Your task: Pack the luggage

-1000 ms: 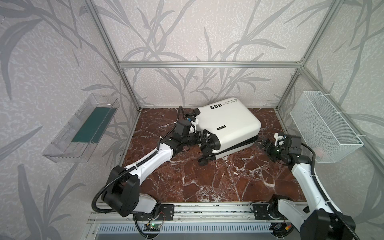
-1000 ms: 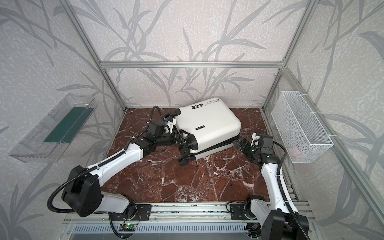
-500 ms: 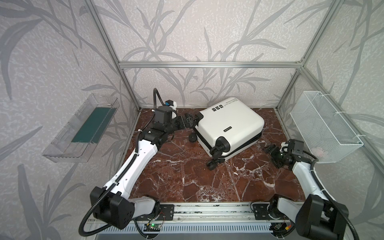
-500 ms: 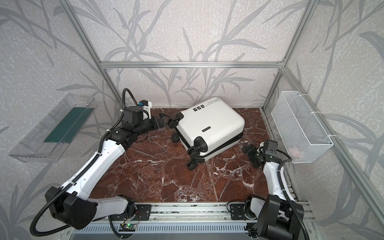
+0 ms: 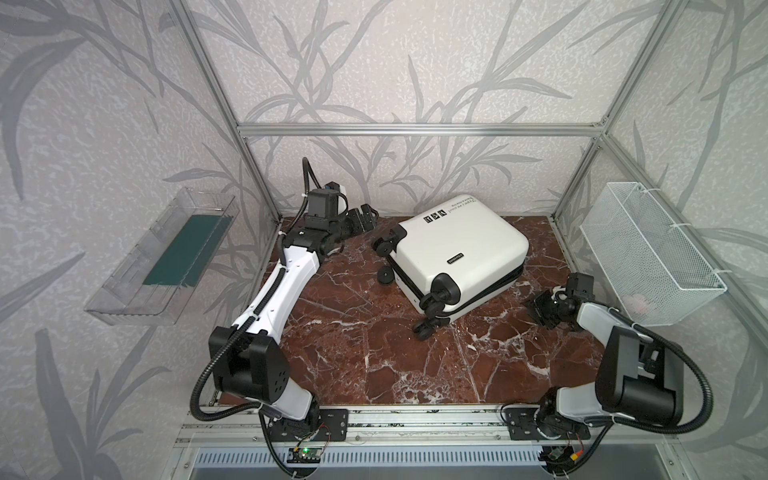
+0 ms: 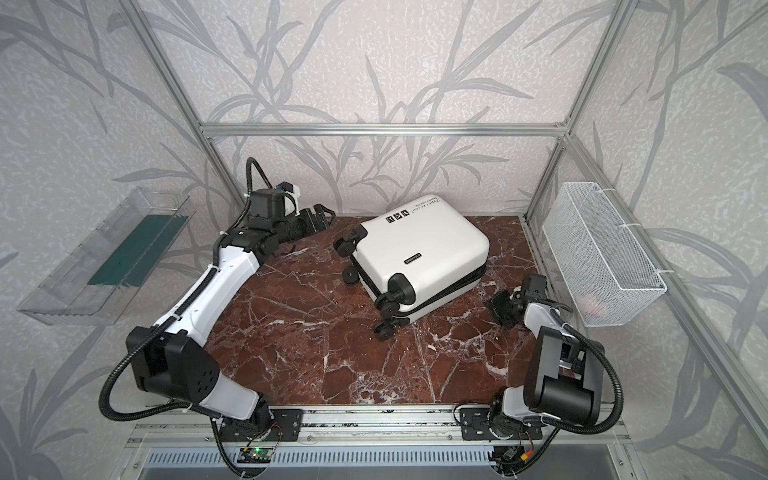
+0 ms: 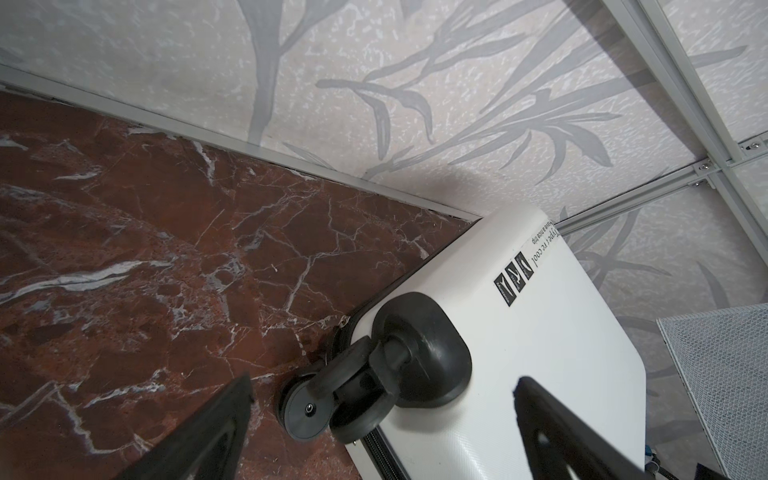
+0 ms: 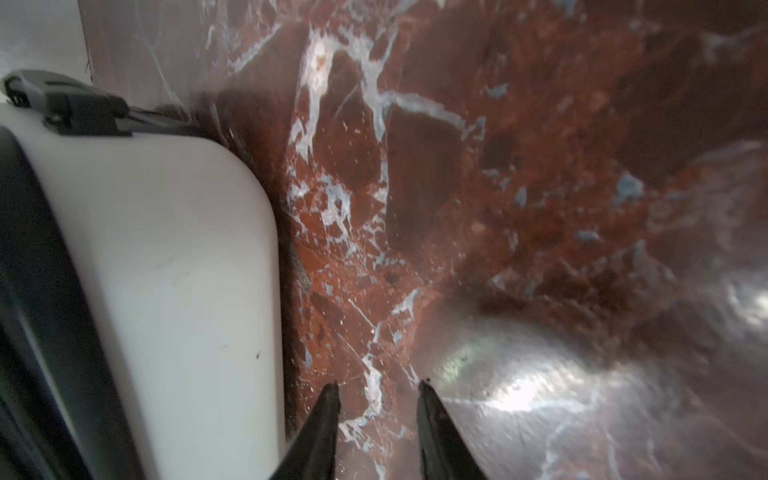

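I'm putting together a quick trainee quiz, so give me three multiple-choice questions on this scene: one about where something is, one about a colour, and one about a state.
1. Where does the white wire basket hang?
A. On the wall at the right of both top views
B. On the wall at the left
C. On the back wall

2. What colour is the sheet lying in the clear tray?
A. Red
B. Dark green
C. Yellow

3. How is the left end effector?
A. Shut on a wheel
B. Shut on the handle
C. Open, holding nothing

Answers:
1 A: the basket is fixed to the right-hand wall.
2 B: a dark green sheet lies along the tray's bottom.
3 C: its jaws stand wide apart, clear of the luggage.
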### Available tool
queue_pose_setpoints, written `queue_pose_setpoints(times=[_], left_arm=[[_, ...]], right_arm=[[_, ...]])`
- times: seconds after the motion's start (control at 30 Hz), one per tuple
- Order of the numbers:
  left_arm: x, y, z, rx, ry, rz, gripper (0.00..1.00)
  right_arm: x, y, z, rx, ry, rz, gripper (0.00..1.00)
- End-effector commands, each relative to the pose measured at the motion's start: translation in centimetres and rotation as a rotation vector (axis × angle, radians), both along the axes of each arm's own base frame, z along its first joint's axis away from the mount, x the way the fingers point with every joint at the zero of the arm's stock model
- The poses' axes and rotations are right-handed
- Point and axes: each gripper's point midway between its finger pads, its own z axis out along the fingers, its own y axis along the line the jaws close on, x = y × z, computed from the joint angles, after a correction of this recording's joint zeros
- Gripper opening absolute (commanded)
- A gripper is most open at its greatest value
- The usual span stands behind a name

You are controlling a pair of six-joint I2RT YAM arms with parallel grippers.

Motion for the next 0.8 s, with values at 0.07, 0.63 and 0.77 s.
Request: queue_pose_setpoints(times=[0.07,0.63,0.77], left_arm=[[1.4,0.0,0.1,-0.010,0.011,-0.038,0.99],[-0.9,-0.4,0.9,-0.065,0.000,-0.087,0.99],[-1.4,-0.7,1.3,-0.096,-0.004,-0.102,0.99]], right_arm=[[4.9,-0.4,1.7,0.025,-0.075,0.009,0.33],[18.9,8.7,1.4,0.096,-0.112,0.323,0.33],[21.0,13.0,2.3,0.099,-0.134,0.434,0.36]])
